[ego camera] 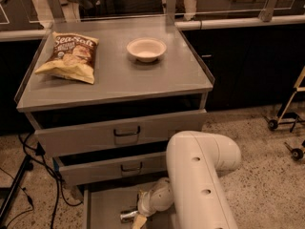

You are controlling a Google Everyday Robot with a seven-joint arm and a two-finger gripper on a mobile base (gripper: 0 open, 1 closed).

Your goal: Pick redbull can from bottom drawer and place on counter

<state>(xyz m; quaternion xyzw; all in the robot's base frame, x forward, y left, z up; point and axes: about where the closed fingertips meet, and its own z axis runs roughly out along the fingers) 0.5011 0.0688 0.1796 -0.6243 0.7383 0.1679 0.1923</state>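
Gripper [137,219] is sitting by the can [127,216] in the drawer [102,208]; we are aiming for the can's middle, and we cannot tell if it is squeezing.

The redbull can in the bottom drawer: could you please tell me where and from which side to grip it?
Probably across the middle of its slim round body, from above: the redbull can appears to lie on its side on the flat floor of the bottom drawer, leaving its curved sides free. The gripper is low in the drawer, beside the can.
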